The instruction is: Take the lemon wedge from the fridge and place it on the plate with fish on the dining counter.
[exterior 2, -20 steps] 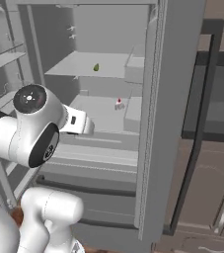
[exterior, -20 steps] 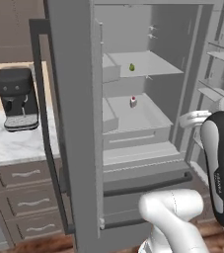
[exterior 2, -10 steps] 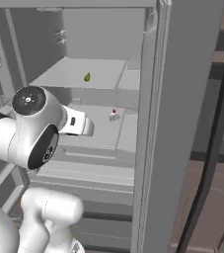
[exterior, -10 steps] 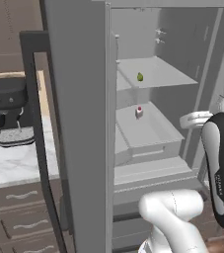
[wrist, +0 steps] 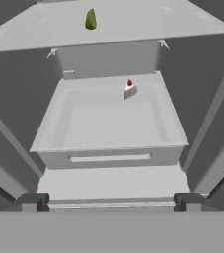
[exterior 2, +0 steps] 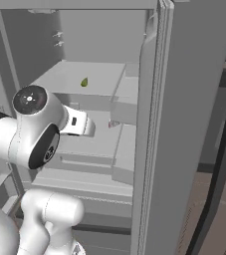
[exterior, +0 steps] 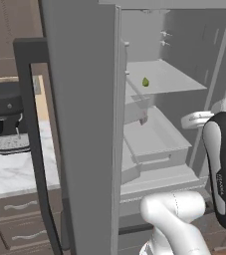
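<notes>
my tool (wrist: 111, 200), jaws wide and empty, faces the fridge (exterior: 84, 124); lemon wedge (wrist: 90, 20) lies ahead, up-left, standing upright on the shelf (wrist: 133, 24).

A black coffee machine (exterior: 7, 117) stands on a marble worktop (exterior: 10, 172) above wooden drawers (exterior: 20, 214).

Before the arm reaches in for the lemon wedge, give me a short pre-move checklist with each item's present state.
1. Fridge door open, shelves exposed: ok.
2. Lemon wedge located, on the upper shelf: ok.
3. Gripper open, fingers holding nothing: ok.
4. Gripper lined up with the wedge: not ok, it faces the drawer below.
5. Small red-topped item in the drawer stands apart from the wedge: ok.
6. Plate with fish ready: cannot tell.
</notes>
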You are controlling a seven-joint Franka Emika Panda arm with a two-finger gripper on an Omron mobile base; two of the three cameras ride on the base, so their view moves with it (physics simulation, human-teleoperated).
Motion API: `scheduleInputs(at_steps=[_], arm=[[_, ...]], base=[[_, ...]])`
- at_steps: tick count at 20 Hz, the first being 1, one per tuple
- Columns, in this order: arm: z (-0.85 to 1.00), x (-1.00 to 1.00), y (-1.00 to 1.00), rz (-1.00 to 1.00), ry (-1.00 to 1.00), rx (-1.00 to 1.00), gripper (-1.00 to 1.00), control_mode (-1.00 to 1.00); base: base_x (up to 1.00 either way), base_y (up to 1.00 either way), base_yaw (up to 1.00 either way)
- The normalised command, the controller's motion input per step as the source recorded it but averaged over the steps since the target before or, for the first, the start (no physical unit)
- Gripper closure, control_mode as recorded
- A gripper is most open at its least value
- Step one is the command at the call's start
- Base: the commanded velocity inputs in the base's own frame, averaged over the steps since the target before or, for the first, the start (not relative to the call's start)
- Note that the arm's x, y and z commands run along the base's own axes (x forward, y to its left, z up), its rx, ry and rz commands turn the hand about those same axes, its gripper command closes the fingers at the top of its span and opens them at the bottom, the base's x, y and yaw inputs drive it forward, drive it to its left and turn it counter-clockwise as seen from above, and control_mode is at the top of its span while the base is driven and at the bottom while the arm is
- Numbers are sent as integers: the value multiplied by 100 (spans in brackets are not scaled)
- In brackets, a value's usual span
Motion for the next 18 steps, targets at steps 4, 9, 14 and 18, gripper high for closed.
scheduleInputs(at_steps=[4, 9, 14, 18], arm=[[0, 0, 0, 0, 0, 0, -100, 100], [49, 52, 17, -6, 0, 0, -100, -100], [74, 41, 20, -3, 0, 0, -100, -100], [35, 20, 4, 0, -10, 0, -100, -100]], base=[[47, 18, -1], [0, 0, 0], [0, 0, 0], [0, 0, 0]])
